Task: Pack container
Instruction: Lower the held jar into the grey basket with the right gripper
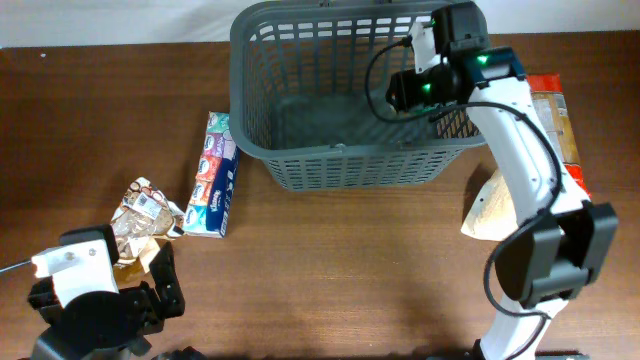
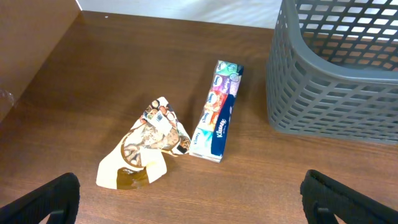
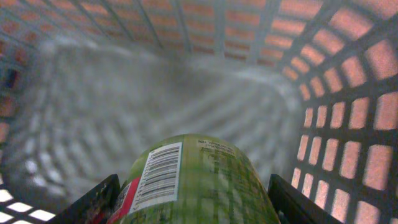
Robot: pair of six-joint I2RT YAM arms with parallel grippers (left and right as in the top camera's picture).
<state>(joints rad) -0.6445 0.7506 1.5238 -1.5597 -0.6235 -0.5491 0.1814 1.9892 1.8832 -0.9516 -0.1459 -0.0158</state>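
Now | my right gripper [image 3: 194,208] is clamped on a green can [image 3: 186,168], inside the basket [image 1: 350,172] at the table's far side, low for a soft drop, I judge | left gripper [image 2: 194,202] jaws wide apart, facing the tissue pack [image 2: 217,115] and crumpled packet [image 2: 146,149], ready to pick.

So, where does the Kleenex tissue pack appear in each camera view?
Overhead: the tissue pack lies left of centre, just left of the basket.
Left wrist: middle of the picture, basket wall at the right.
Right wrist: not in it; only a green can and the basket's inside show.
Shared landmark: the grey basket.
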